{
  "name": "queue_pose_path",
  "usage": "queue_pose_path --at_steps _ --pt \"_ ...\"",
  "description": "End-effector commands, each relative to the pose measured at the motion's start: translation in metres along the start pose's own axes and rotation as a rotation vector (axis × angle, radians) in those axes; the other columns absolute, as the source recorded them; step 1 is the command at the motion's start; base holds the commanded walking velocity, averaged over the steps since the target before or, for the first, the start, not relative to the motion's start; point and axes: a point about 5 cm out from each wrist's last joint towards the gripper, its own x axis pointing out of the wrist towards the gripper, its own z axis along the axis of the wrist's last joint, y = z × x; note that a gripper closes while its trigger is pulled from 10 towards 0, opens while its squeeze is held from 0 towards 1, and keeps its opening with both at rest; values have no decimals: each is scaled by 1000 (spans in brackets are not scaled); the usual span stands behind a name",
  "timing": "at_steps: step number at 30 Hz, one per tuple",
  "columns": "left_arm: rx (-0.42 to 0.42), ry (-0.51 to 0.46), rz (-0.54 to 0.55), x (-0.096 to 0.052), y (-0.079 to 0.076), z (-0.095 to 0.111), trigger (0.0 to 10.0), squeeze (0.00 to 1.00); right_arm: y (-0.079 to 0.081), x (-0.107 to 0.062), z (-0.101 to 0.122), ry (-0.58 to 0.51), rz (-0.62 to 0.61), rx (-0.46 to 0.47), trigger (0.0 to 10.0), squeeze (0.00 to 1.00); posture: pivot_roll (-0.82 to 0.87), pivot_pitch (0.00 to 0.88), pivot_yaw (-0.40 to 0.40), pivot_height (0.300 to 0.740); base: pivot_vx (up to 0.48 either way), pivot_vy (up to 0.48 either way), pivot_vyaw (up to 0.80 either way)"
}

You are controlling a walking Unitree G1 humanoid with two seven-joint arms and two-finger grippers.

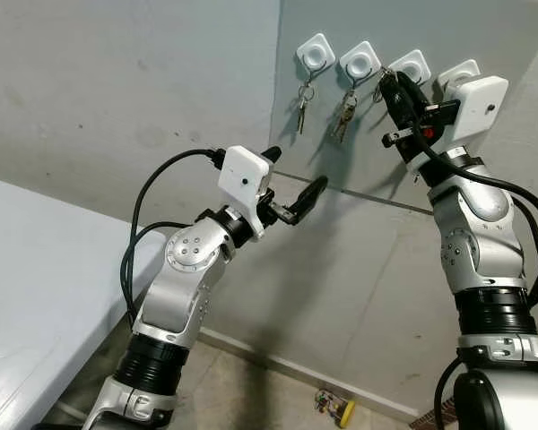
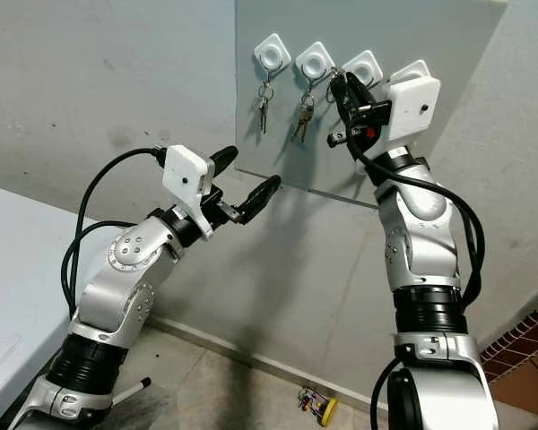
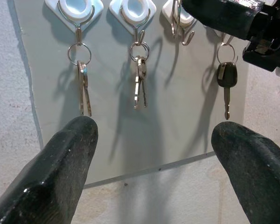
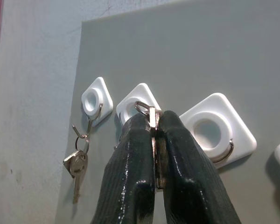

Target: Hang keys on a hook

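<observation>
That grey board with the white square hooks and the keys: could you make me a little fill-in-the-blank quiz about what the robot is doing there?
1. The grey board carries ____ white square hooks.
2. The right gripper is shut on a key with a metal ring, raised to the hook third from the robot's ____.
3. The left gripper stands below the board with its fingers ____.
4. A black-headed key hangs from the right gripper's ____.

Missing words: four; left; open; underside

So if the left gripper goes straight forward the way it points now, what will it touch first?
Probably the grey board on the wall, below the hanging keys. The left gripper is open and aims between two key sets, though depth is hard to judge.
</observation>
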Motion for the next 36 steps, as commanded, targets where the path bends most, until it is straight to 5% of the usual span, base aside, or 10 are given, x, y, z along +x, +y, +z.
queue_pose_path --at_steps 1,36 --pt "10 -7 -19 1 -2 4 10000 0 -5 -2 9 -35 -4 -14 10000 0 -109 20 -43 740 0 0 0" --pt "11 -6 -15 0 0 5 10000 0 -16 -30 -7 37 -121 3 10000 0 -103 19 -40 740 0 0 0"
